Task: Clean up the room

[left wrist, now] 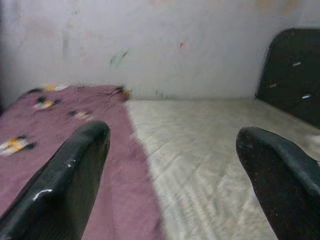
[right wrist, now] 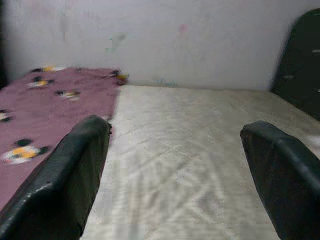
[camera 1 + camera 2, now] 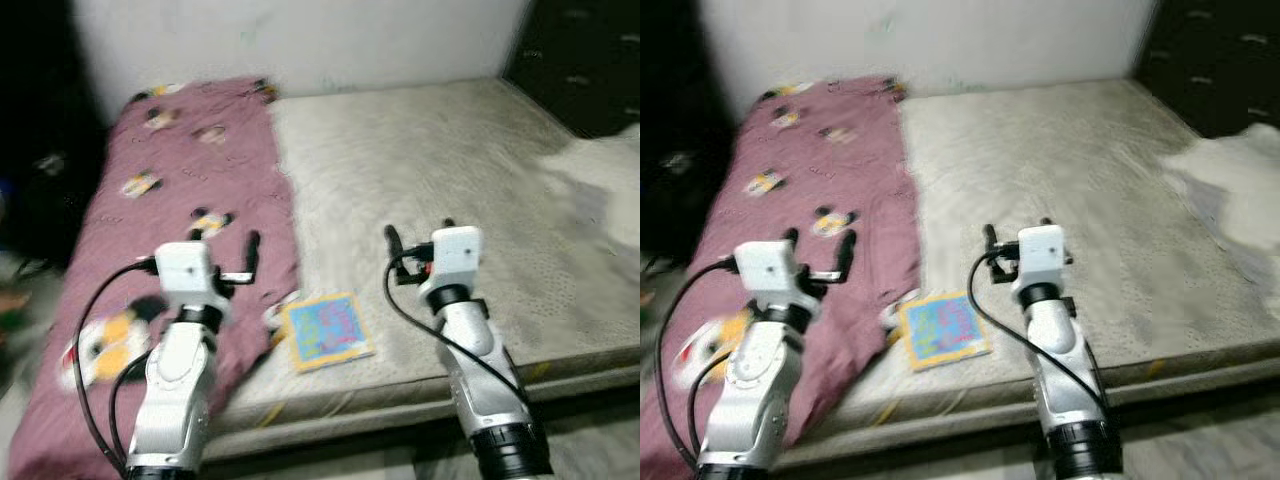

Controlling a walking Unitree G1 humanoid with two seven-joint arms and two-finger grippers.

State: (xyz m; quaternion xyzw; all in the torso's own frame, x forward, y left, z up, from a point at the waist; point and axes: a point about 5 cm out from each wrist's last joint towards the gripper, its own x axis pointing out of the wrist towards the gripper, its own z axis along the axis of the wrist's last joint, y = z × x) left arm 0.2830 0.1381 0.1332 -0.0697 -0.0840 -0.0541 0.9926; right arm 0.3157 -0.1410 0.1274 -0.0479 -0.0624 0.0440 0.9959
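I'm facing the mattress (image 3: 430,160), my left gripper (image 1: 170,185) and right gripper (image 2: 175,180) both spread wide, holding nothing. The maroon blanket (image 3: 190,190) drapes its left side; a colourful book (image 3: 327,330), perhaps, lies near the front edge between my arms.

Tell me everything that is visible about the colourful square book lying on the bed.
The book is thin, flat and roughly square, with a yellowish border around a light blue cover printed with small pink and green shapes; blur hides the details. It looks like paper or card and appears closed. It lies flat on the bare grey mattress near the front edge, turned slightly askew. Its left edge meets or slightly overlaps the maroon blanket. It lies between the two raised arms, and neither hand touches it.
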